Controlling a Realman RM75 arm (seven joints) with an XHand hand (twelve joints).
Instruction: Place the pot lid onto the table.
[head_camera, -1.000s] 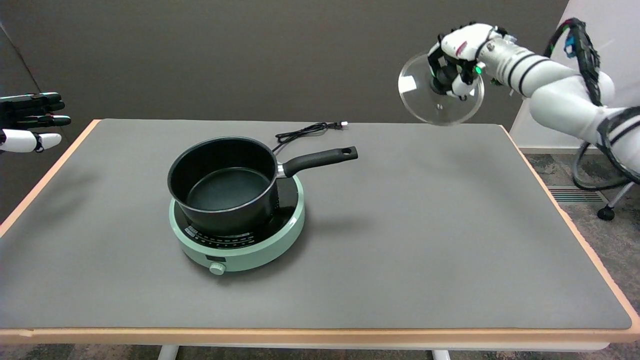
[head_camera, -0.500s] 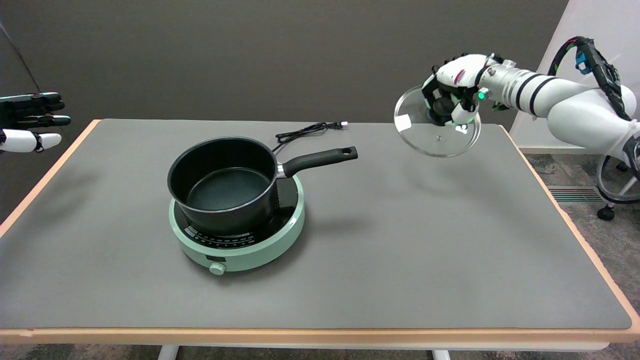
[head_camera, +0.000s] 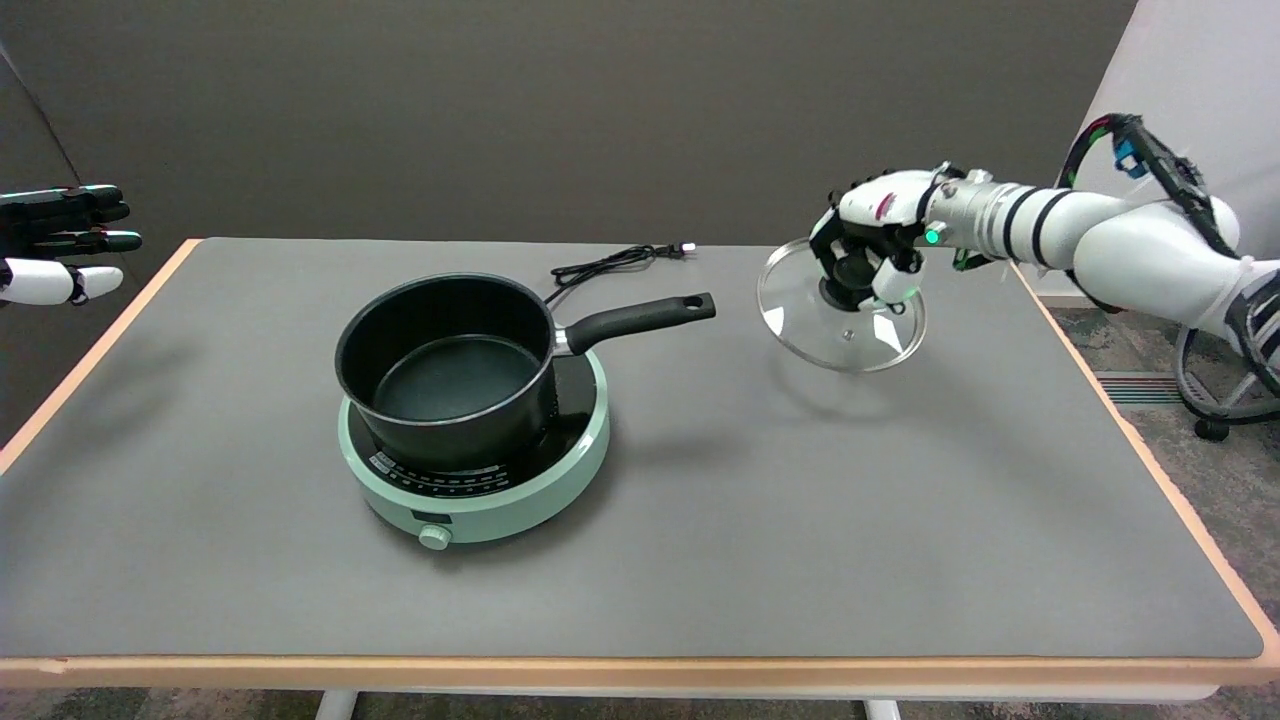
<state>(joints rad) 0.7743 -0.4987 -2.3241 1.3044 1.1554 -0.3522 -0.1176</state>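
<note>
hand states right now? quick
Right hand: holding the glass pot lid by its knob, above the table.
Left hand: idle, holding nothing.

Right hand (head_camera: 868, 250): white shell plates over black finger segments, a small red mark on its back, a green light glowing at the wrist. Behind it a silvery cuff, then a glossy white arm (head_camera: 1130, 250) ringed with black bands, a black cable bundle with a blue tag looping above
</note>
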